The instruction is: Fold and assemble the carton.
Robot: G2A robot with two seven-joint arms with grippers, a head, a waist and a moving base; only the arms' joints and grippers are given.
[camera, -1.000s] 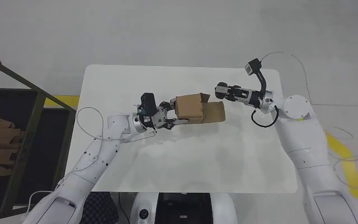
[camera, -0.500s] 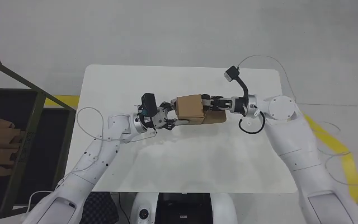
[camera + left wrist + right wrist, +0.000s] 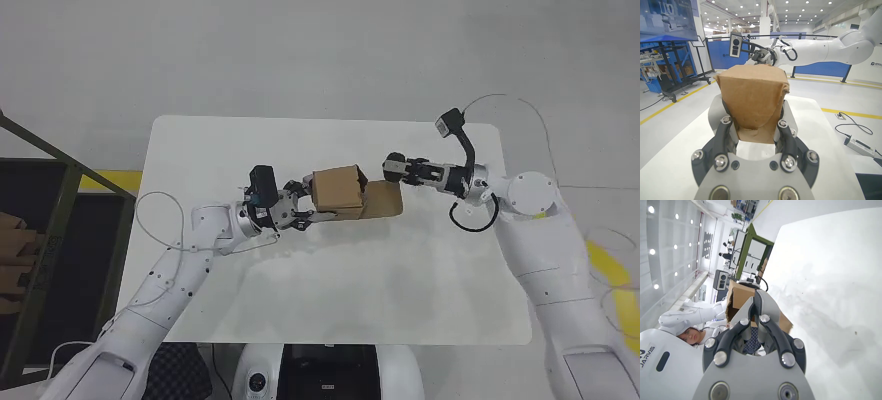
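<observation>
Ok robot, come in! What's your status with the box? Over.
Left gripper shut on carton. Right gripper shut, near its open end. One flap sticking out in the air. Nothing blocking.

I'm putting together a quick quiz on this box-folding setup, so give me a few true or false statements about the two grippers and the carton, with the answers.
1. The left gripper is clamped on the carton. True.
2. The right gripper has its fingers spread wide open. False: its fingers are shut together.
3. The carton lies on the table as a flat, unfolded sheet. False: it is already shaped into a box, with one flap lying open on the right arm's side.
4. The table is white. True.
</observation>
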